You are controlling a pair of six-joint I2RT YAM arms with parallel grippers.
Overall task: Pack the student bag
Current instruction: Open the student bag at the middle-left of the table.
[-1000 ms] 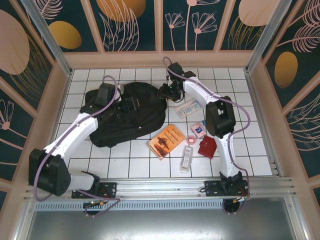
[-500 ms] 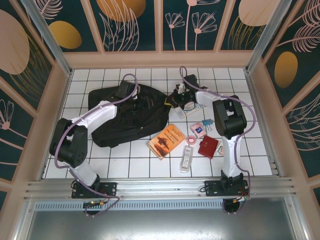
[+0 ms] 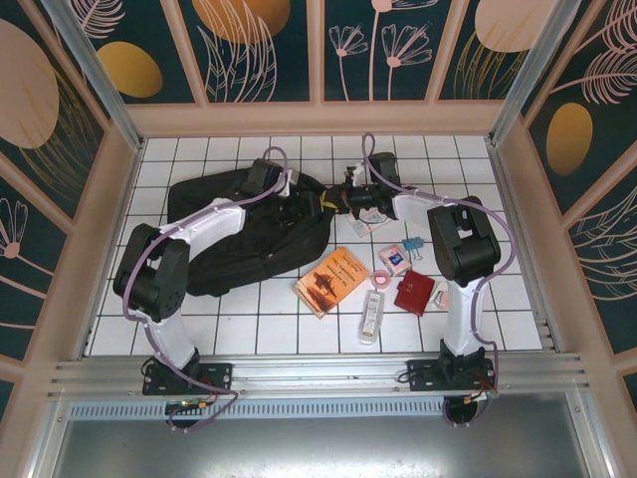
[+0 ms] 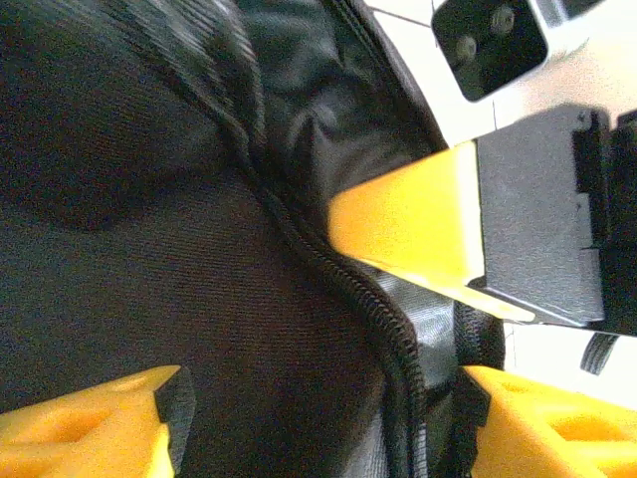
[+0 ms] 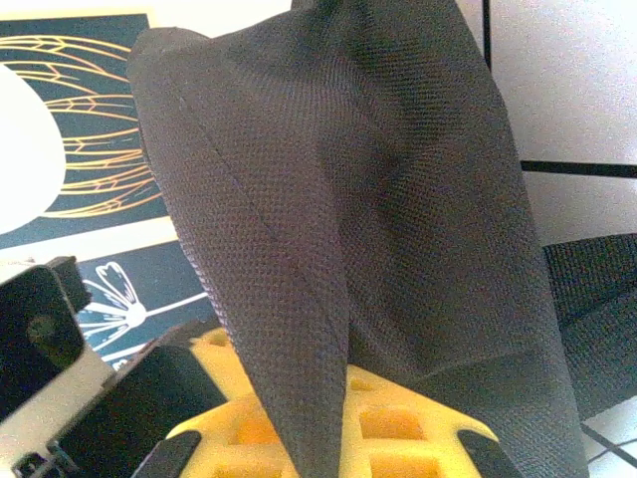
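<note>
The student bag (image 3: 239,239), a big black backpack, lies on the left half of the tiled table. My right gripper (image 3: 333,199) is at the bag's right end, and in the right wrist view it (image 5: 328,423) is shut on a fold of the bag's black fabric (image 5: 348,199), which rises from between the yellow fingers. My left gripper (image 3: 302,204) sits just left of it on the bag. In the left wrist view it (image 4: 318,423) stands open astride the bag's zipper (image 4: 383,324), with nothing held. The right gripper's yellow finger (image 4: 408,224) shows close above.
Right of the bag lie an orange book (image 3: 331,281), a white tube (image 3: 371,315), a dark-red wallet (image 3: 414,292), a pink tape roll (image 3: 380,278), a small pink-and-blue pack (image 3: 394,258) and a printed card (image 3: 375,217). Walls ring the table.
My left gripper has travelled right across the bag to its right end. My right gripper has closed on the bag's fabric there, and the bag's outline has shifted.
</note>
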